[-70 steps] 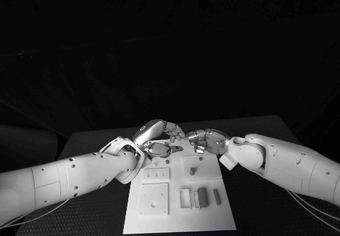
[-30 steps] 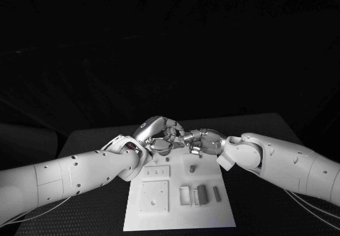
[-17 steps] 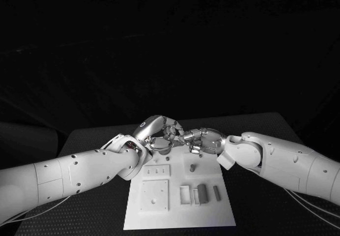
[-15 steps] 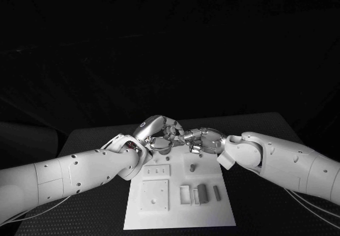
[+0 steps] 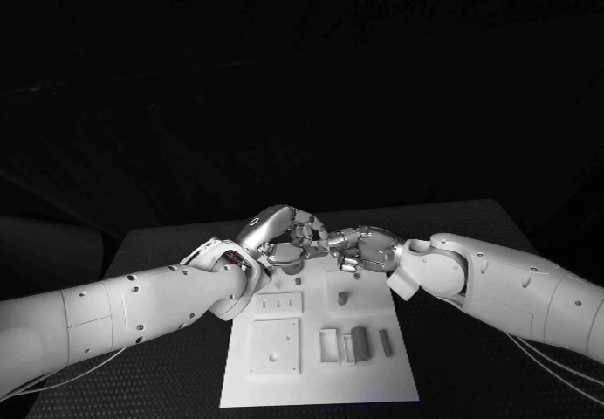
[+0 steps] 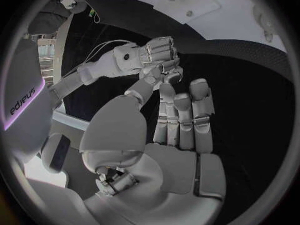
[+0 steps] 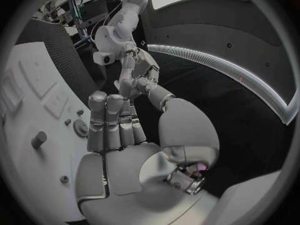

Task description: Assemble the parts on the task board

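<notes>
Task board: the white task board (image 5: 321, 371) lay in the middle of the black counter (image 5: 151, 253), running from the robot's near side to the far end where the hands met.
Parts on the board: a short upright peg (image 5: 339, 298) stood near the board's middle; a dark bar (image 5: 359, 343) and pale strips beside it lay near the nearer right edge; a square plate (image 5: 275, 346) and a slotted block (image 5: 279, 303) sat on the left half.
Part in hand: fingertips of both hands touched well above the board's far end; whether a small part sat between them was too small to tell.
Left hand: the left hand (image 5: 287, 245) had its fingers bent inward toward the right one; the left wrist view showed its fingers (image 6: 182, 120) bent and close together with nothing in the palm. Holding or not: I could not tell.
Right hand: the right hand (image 5: 356, 250) was curled, its fingers meeting the left's; in the right wrist view its fingers (image 7: 112, 122) were bent and close together, the palm empty. Grip: I could not tell.
Step in hand: seemingly a hand-over or regrasp above the board's far end, early in the assembly, most pieces lying loose.
Next move: it would call for one hand to secure a firm pinch before the other let go, then carrying down to a seat on the board.
</notes>
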